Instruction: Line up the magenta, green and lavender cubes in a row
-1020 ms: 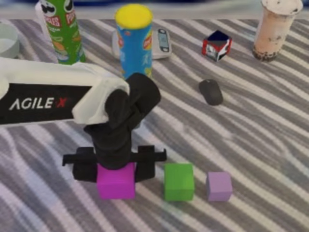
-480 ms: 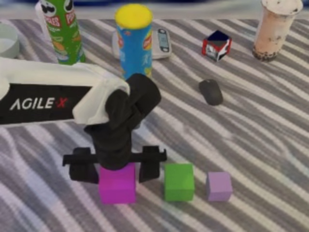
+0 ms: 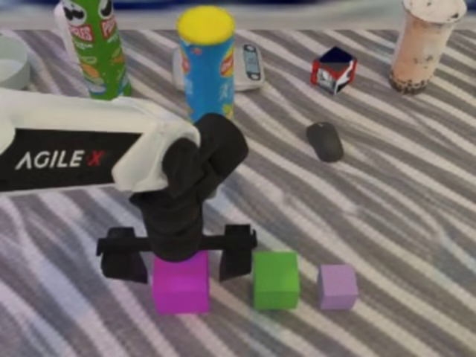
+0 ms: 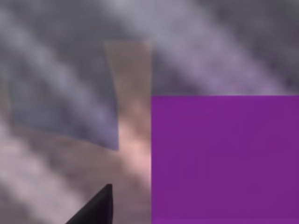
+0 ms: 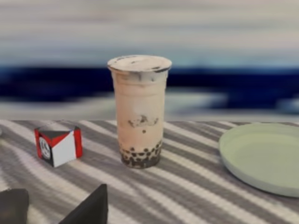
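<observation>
Near the table's front edge, three cubes stand in a row: the magenta cube [image 3: 180,286] on the left, the green cube [image 3: 276,280] in the middle, the lavender cube [image 3: 338,287] on the right. My left gripper [image 3: 180,260] hovers over the magenta cube, open, its fingers [image 3: 123,260] spread well clear of the cube's sides. In the left wrist view the magenta cube [image 4: 224,158] fills the lower right beside one dark fingertip [image 4: 100,207]. The right arm is outside the top view; its wrist view shows one dark fingertip [image 5: 93,205] over the striped cloth.
Along the back stand a green chip can [image 3: 95,44], a blue chip can with a yellow lid [image 3: 206,63], a small scale [image 3: 249,67], a red, white and dark blue cube [image 3: 333,71] and a bubble tea cup [image 3: 424,44]. A grey mouse [image 3: 325,141] lies mid-table. A pale green plate [image 5: 261,158] is nearby.
My left gripper's fingers have spread apart and let go of the magenta cube, which now rests on the cloth. The other cubes have not moved.
</observation>
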`<state>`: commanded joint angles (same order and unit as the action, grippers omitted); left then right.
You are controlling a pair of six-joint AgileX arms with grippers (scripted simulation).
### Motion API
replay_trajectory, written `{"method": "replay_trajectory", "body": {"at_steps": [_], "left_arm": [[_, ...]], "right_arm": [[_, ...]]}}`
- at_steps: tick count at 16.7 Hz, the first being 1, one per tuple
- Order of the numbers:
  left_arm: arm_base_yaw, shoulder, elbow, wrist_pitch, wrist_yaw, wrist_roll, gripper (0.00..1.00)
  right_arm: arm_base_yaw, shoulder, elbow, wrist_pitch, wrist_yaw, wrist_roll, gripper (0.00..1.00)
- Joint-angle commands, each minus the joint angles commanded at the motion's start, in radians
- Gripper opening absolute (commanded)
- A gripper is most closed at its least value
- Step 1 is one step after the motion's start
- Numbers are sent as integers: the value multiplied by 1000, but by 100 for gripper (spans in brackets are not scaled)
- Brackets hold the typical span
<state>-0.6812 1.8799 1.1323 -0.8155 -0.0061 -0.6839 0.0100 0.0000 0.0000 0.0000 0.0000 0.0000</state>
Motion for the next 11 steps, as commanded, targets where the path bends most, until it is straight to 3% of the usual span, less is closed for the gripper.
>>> {"method": "replay_trajectory", "body": {"at_steps": [11], "left_arm": [[17, -99, 170, -269, 0, -5, 100]], "right_arm": [[0, 0, 0, 0, 0, 0, 100]]}}
